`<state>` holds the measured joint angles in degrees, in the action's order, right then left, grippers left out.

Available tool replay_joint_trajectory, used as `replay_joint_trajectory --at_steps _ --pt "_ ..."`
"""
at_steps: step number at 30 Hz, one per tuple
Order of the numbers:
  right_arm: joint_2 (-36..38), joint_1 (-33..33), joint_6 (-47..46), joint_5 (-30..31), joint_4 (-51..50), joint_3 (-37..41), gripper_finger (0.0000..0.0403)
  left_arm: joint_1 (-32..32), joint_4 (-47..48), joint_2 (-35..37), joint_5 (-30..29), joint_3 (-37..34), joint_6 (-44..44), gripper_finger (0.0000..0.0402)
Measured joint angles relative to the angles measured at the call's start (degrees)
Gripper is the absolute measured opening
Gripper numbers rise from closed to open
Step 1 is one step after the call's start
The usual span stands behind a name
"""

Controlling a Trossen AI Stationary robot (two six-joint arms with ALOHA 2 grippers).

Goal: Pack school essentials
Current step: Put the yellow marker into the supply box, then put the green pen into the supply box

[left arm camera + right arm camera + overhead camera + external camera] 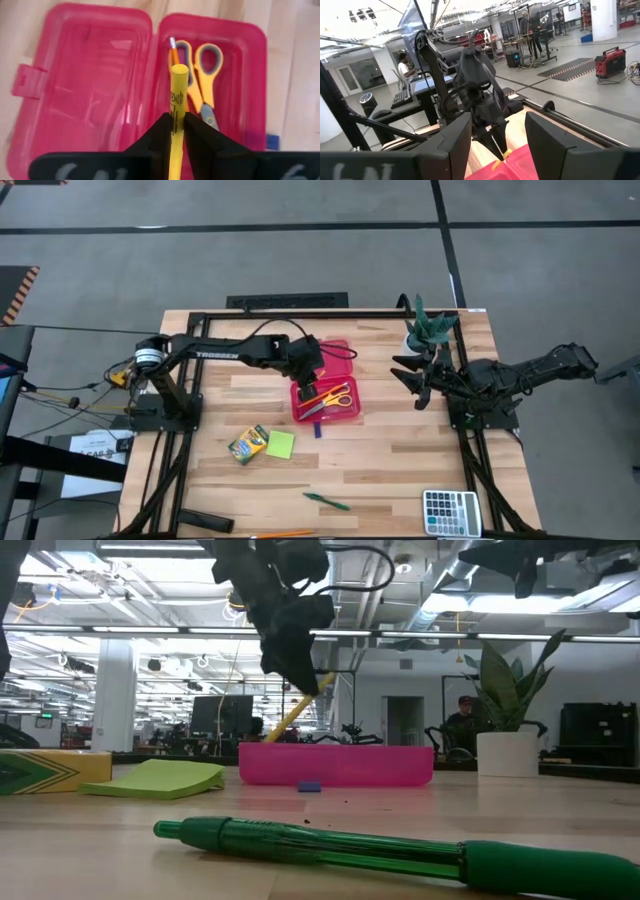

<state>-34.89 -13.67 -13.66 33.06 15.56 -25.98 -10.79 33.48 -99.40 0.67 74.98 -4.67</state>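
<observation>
Lying nearest the low camera, a green pen (400, 852) rests across the table (400, 460). Behind it, the left gripper (177, 131) has its fingers nearly closed on a yellow pen (176, 120), which is tilted over the open pink pencil case (330, 390). Orange-yellow-handled scissors (202, 75) and an orange pencil (174, 50) lie inside the case. The left arm reaches from the left side toward the middle. A crayon box (248, 445) and a lime sticky-note pad (280, 444) touch each other near the case. The right gripper (412, 385) hangs beside the plant (430, 330), its fingers partly open and empty.
</observation>
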Motion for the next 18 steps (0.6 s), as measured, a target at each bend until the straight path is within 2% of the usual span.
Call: replay_joint_trajectory --at_steps 9,13,15,18 --pt "0.0 -0.1 0.0 0.0 0.0 0.0 0.0188 0.0 0.2 -1.1 -1.6 0.0 2.1 0.0067" --pt "0.0 -0.1 -1.5 -0.4 -1.6 0.0 0.0191 0.3 0.2 -1.1 -3.9 0.1 0.4 0.0081" --pt "0.1 -0.3 -2.6 -2.2 -4.6 -0.1 0.0195 0.3 1.1 -1.1 -1.6 0.8 -2.3 0.0090" --pt "-1.6 -1.4 -5.9 -6.5 -11.2 -0.1 0.0203 0.9 1.9 -0.5 5.2 3.6 -5.2 0.0101"
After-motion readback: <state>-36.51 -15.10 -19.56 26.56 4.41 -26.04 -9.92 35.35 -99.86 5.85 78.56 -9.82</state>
